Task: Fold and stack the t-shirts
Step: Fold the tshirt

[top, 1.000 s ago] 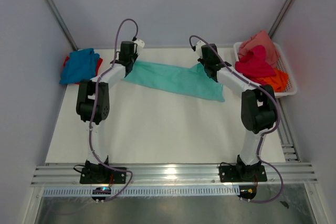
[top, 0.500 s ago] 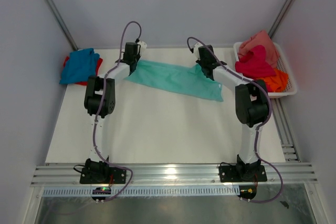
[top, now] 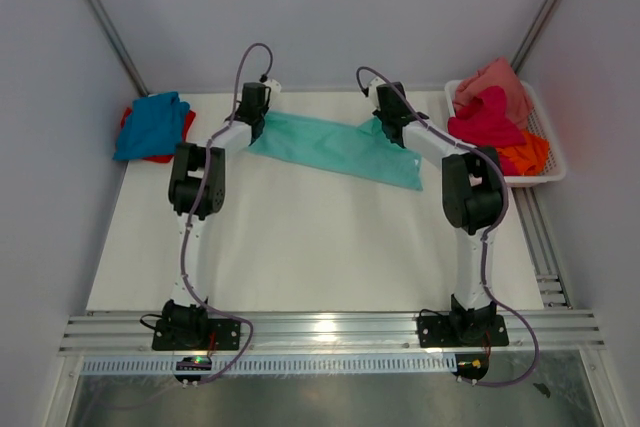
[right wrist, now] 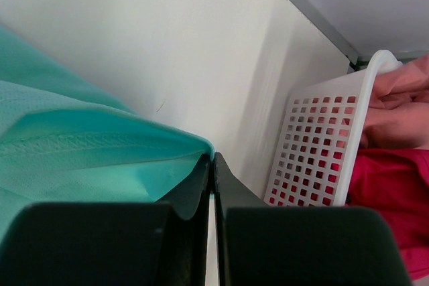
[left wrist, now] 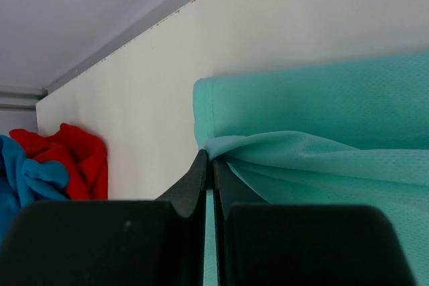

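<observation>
Okay, far left: blue t-shirt (top: pixel 150 125) is sitting on a red t-shirt (left wrist: pixel 80 159) at the table's (top: pixel 300 237) back corner. Left gripper (left wrist: pixel 209 160) is clenching one corner of the mint-teal t-shirt (top: pixel 335 147), which is spanning the far side between both arms. Right gripper (right wrist: pixel 211 160) is pinching the opposite corner, just beside the white basket (top: pixel 553 165) holding magenta tee (top: pixel 485 123), salmon-pink tee (top: pixel 497 81), orange tee (top: pixel 527 155). Both bites are looking thin, so I'd be moving the arms together, evenly paced, keeping the cloth taut and off the basket.
</observation>
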